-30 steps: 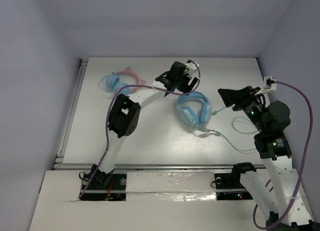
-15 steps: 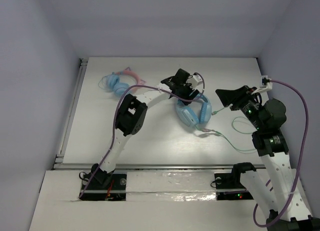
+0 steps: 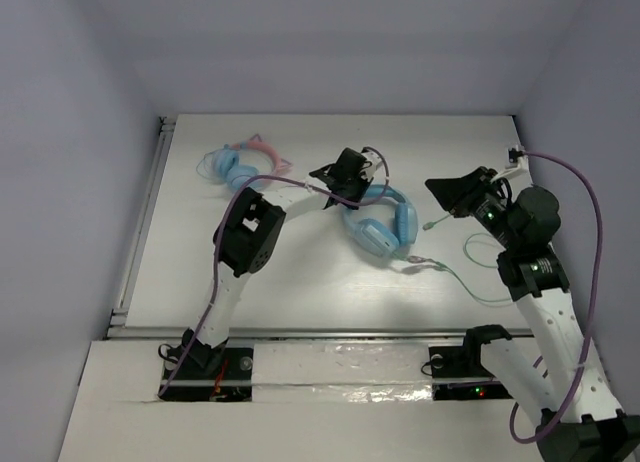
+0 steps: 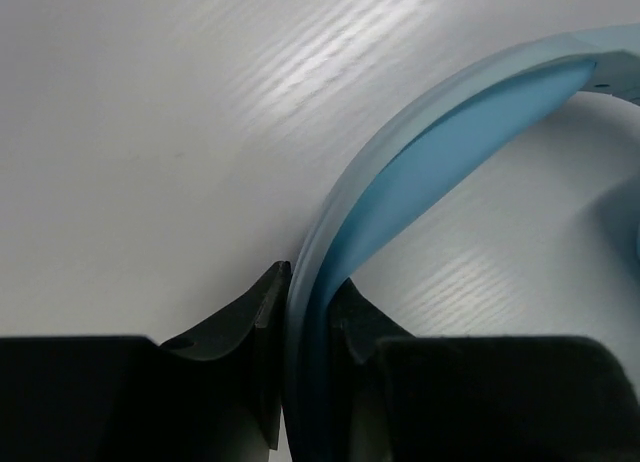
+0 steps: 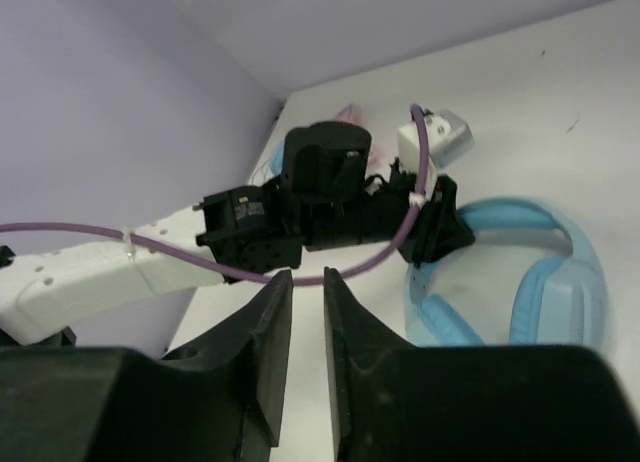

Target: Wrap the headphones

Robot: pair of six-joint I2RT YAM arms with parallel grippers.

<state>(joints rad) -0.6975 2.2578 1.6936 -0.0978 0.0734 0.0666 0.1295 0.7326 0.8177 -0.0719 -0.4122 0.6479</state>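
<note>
Left hand [image 4: 305, 367] now pinching headphones [image 3: 378, 222] band, dragged left; right hand [image 5: 298, 357] nearly pressed together.

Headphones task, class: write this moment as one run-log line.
left claw: shut on headphones band | right claw: nearly closed, holding nothing, raised | cable: loose on table, unwrapped

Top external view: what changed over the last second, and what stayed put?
The left end effector came down from beyond the headphones and closed on their band; the headphones shifted slightly left. The right end effector edged left above the table, holding nothing. The cat-ear headphones and the pale-green cable stayed roughly where they were.
</note>
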